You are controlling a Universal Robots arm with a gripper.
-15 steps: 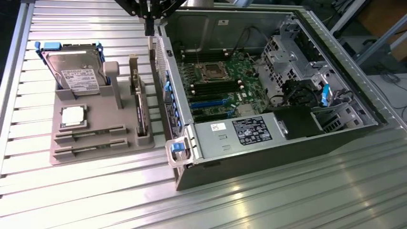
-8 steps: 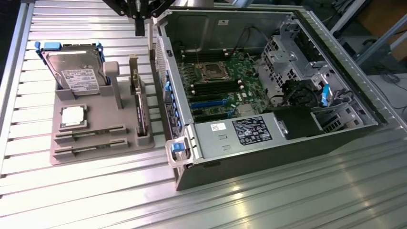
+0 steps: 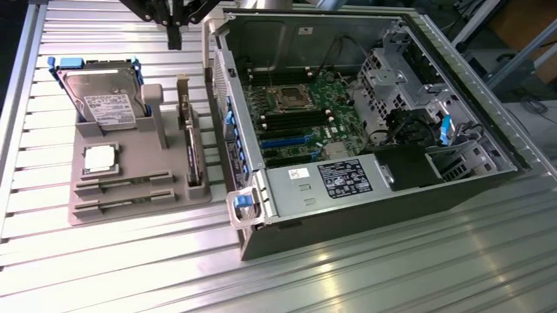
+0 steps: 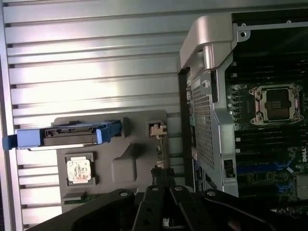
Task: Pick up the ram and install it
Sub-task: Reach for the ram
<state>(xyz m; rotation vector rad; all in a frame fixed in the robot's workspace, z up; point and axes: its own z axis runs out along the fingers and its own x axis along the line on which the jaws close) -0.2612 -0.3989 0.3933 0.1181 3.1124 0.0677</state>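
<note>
Our jaws are together, tip to tip, with nothing gripped between them; the gripper [image 3: 175, 43] hangs over the far end of the grey tray [image 3: 161, 147], between the hard drive [image 3: 104, 104] and the case [image 3: 374, 212], well apart from the ram [image 3: 122, 184]; the ram sits edge-up in the slotted holders [image 3: 122, 203] at the tray's near end; we count two such holders, one just behind the other, each with a dark strip along its slot, though we cannot tell whether both strips are sticks.

Outward from there we count one square silver CPU chip [image 3: 100, 158] lying flat just beyond the holders, one hard drive standing in a blue caddy at the far end, and one expansion card [image 3: 190, 147] upright along the tray's edge beside the case; one open case lies on the slatted metal table [image 3: 348, 280], holding one motherboard [image 3: 304, 127] with one CPU socket [image 3: 287, 99].

The exterior view gives us both holders in full and the labelled power supply [image 3: 335, 179] at the case's near end; the wrist view gives us the drive edge-on, a sliver of green board by the gripper's black linkage [image 4: 163, 209], and the case's perforated panel [image 4: 203, 120].
</note>
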